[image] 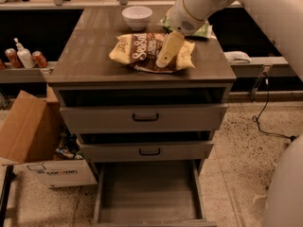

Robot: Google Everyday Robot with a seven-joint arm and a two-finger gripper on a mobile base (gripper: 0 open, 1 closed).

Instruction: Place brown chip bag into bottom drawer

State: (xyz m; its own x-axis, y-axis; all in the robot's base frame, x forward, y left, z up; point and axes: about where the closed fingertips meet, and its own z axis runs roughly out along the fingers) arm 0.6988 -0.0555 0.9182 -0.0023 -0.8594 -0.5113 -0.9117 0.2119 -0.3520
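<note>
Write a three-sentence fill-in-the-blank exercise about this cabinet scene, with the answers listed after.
1. The gripper hovers over the brown chip bag, which lies on the ___ of the cabinet.
2. Behind the bag stands a white ___.
3. The bottom drawer is pulled ___.
Missing words: top; bowl; open.

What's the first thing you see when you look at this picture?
The robot's big pale hand hangs right over the brown chip bag on top of the grey cabinet. Down at the floor, the bottom drawer is pulled wide open.
</note>
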